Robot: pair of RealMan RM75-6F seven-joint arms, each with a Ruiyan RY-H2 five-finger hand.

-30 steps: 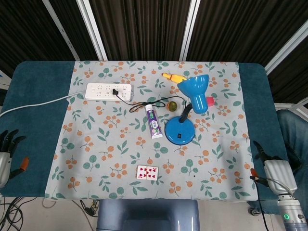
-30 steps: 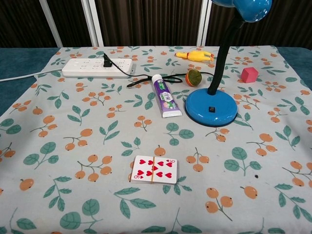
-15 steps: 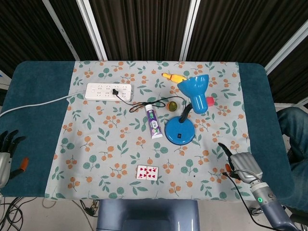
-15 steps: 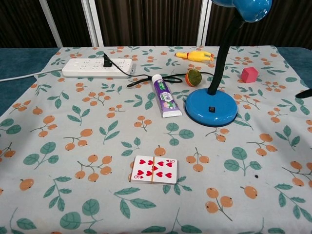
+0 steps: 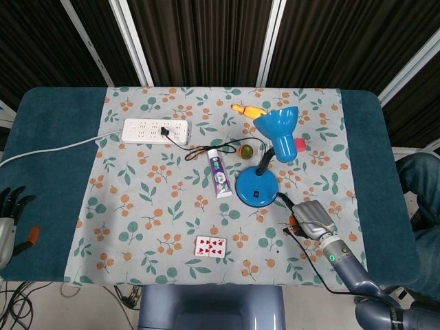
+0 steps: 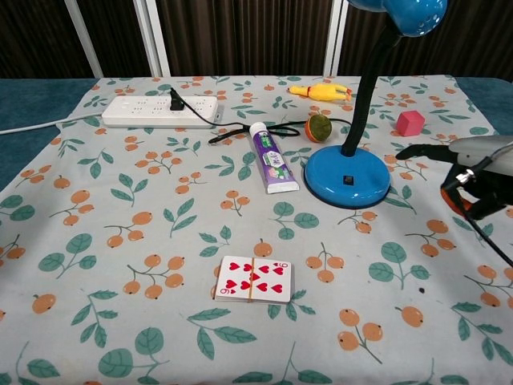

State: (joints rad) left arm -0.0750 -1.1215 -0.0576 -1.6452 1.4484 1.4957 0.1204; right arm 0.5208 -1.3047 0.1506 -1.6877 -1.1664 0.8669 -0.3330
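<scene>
left hand: seen only in the head view, at the table's left edge, off the cloth; fingers are spread and nothing is held.
strip: laid near the cloth's far-left corner; its white cable is run off over the left edge, and a black plug is seated in it.
cord: trailed from the plug toward the lamp; a snag is judged possible if anything is dragged across the far half.
cards: laid flat near the front edge, mid-table, well apart from everything else.
tube: laid just left of the lamp base, cap end toward the far edge.
ball: set just behind the base, near the cord; a nudge is likely to send it rolling.
lamp: the thing nearest the right hand; its round blue base sits right of centre, with the shade leaning toward the far-right.
lamp risk: tipping is judged likely if the neck or shade is struck from the right.
right hand: hovering just right of the base, not touching it; fingers are apart and nothing is held.
block: set beyond the right hand, toward the far-right corner.
open room: bare cloth is left along the front edge and the front-left corner.
</scene>
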